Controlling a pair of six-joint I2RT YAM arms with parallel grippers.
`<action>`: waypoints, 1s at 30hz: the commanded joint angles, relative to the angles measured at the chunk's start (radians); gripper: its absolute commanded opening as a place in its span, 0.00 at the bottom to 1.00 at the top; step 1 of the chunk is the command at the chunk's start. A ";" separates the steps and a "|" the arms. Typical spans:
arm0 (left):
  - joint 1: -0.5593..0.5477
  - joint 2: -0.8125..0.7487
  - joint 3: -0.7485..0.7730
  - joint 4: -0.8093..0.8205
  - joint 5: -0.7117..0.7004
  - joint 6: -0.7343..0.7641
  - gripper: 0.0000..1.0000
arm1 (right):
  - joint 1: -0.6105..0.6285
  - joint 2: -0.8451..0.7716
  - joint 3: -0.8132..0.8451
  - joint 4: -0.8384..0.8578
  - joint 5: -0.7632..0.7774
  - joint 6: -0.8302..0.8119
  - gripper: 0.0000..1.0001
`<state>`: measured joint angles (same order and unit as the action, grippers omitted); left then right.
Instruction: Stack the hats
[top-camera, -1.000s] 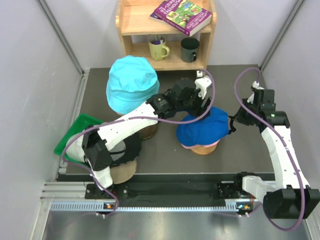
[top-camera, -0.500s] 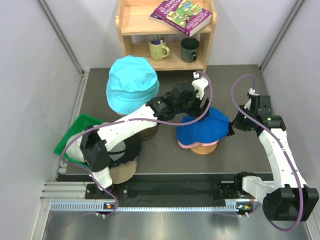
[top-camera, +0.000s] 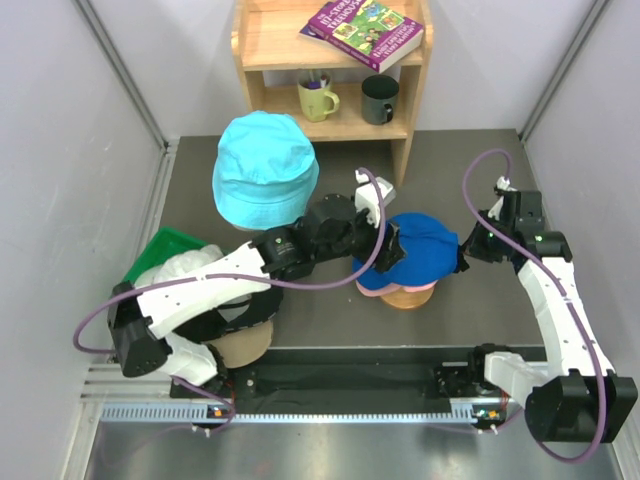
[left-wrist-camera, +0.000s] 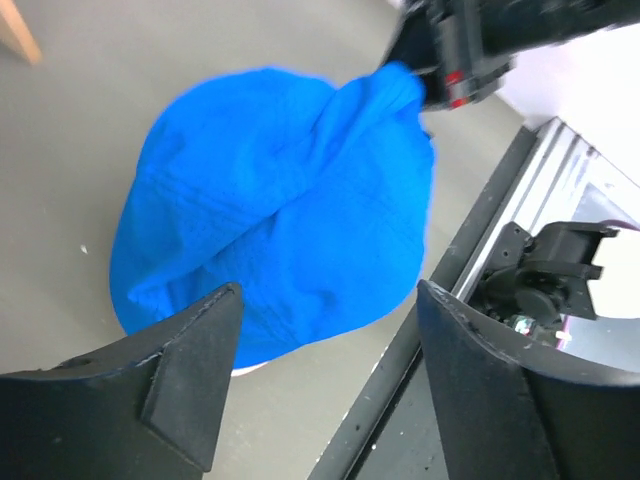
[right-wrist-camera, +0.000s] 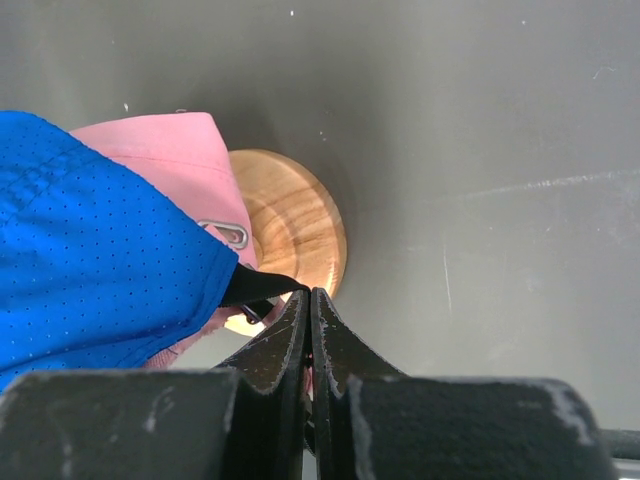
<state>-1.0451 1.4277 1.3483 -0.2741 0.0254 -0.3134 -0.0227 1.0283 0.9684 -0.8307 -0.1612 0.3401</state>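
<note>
Left tool (left-wrist-camera: 330, 292) hangs right over the royal blue cap (left-wrist-camera: 270, 220), jaws spread wide and nothing between them, with the crown directly below the gap and one dark finger on either side of it in the wrist view. No contact with the fabric that I can make out. On the far side of the cap from the left tool is the right tool (right-wrist-camera: 309, 300), and that one is clamped tight, both fingers pressed together on the black strap (right-wrist-camera: 255, 285) at the cap's edge. From the left wrist view the blue fabric is bunched and drawn up to a peak where the right tool has it. Just beyond the right tool's fingertips, under the blue cap, the pink cap (right-wrist-camera: 165, 150) peeks out, and both sit on the wooden stand (right-wrist-camera: 295, 225), its round base flat on the dark tabletop (right-wrist-camera: 480, 120) just ahead of the closed tips. From above, the two tools face each other across the blue cap, left tool over the crown, right tool at the rim. The cyan bucket hat (top-camera: 264, 165) sits to the left of the left tool and farther back, well apart from the right tool.
</note>
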 joint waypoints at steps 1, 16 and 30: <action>0.008 0.026 -0.037 0.073 -0.016 -0.067 0.73 | -0.014 -0.031 0.010 -0.005 -0.021 -0.018 0.00; 0.036 0.080 -0.077 0.154 -0.056 -0.122 0.53 | -0.014 -0.080 0.009 -0.035 -0.035 -0.023 0.00; 0.037 0.057 -0.144 0.253 0.021 -0.122 0.15 | -0.014 -0.093 0.009 -0.044 -0.032 -0.015 0.00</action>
<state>-1.0073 1.5017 1.2259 -0.0952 -0.0002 -0.4286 -0.0231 0.9546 0.9684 -0.8688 -0.1860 0.3328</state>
